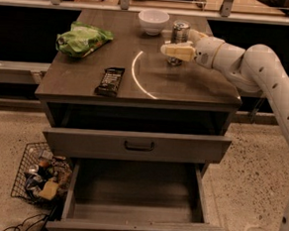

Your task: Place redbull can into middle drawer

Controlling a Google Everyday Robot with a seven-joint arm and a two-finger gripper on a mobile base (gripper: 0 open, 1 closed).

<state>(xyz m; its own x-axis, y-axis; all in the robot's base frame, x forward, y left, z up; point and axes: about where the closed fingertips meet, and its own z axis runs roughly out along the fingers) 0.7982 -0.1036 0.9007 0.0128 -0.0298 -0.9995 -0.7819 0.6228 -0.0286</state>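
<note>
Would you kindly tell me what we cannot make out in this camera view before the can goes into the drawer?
- redbull can: its lower half is hidden behind the tool, which sits at the can on the tabletop's back right.
- middle drawer: the front panel is cut off by the bottom edge.
- wire basket: contents too dark and small to name.
</note>
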